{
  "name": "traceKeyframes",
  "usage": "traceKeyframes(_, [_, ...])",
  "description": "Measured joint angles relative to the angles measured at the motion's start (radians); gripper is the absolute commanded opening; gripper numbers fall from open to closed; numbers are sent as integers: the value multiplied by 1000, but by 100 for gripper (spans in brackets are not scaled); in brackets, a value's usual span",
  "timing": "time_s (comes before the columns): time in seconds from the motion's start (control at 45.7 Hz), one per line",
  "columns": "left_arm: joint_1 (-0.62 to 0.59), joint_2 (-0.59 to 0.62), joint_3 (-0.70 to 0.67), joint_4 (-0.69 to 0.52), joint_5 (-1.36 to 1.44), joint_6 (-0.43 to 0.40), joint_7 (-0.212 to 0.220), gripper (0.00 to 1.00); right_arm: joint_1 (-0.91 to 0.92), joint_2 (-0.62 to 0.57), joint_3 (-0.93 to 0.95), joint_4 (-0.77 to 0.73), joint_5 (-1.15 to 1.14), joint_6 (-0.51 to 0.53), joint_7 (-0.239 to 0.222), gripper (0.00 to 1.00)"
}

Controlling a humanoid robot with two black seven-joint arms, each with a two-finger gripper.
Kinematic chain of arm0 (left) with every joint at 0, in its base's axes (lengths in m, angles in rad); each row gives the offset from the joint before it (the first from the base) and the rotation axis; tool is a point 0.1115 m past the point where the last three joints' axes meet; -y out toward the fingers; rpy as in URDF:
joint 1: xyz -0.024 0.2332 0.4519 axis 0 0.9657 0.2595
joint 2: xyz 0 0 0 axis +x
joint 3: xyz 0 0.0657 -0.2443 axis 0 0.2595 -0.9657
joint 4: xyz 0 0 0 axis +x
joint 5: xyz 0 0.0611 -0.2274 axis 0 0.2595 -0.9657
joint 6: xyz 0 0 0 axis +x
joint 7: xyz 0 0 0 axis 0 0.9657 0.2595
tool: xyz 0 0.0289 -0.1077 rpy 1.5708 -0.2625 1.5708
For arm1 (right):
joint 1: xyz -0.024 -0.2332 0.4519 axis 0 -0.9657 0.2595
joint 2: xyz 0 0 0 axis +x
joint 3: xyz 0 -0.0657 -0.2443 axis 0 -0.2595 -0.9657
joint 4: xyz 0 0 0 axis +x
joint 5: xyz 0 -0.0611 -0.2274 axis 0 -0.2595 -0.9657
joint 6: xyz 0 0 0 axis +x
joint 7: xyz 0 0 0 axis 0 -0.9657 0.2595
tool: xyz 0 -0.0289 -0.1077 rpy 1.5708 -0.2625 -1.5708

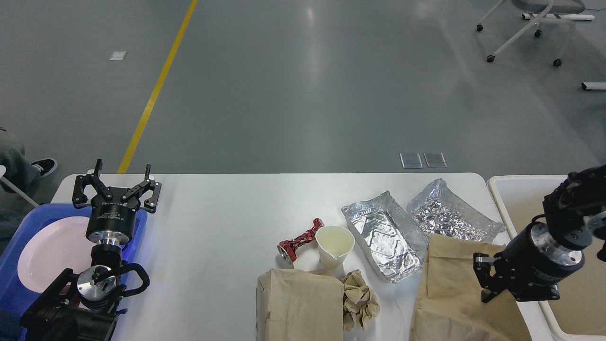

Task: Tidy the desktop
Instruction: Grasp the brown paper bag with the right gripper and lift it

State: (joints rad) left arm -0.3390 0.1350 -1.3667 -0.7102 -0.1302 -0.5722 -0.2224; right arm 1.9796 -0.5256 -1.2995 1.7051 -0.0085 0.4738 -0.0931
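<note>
The white desktop (227, 208) holds a crushed red can (299, 239), a paper cup (334, 244), two crumpled foil trays (381, 232) (447, 215), a flat brown paper bag (298, 305) and a ball of brown paper (360, 298). At the right, a second brown paper bag (454, 284) is raised, and its top edge overlaps the nearer corners of both foil trays. My right gripper (485, 279) is shut on that bag's right edge. My left gripper (123, 171) stands open and empty above the table's left end.
A blue tray (19, 222) holding a white plate (52, 251) sits at the left edge, under my left arm. A beige bin (521, 189) stands just past the table's right end. An office chair is on the floor far back right.
</note>
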Motion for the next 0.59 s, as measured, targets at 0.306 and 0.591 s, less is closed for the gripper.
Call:
traceKeyframes(0.306, [0,0,0,0,0,0,0,96,388,1,-103,4,27,226,0,0])
traceKeyframes(0.591, [0,0,0,0,0,0,0,96,608,127,-198,4,120,300,0,0])
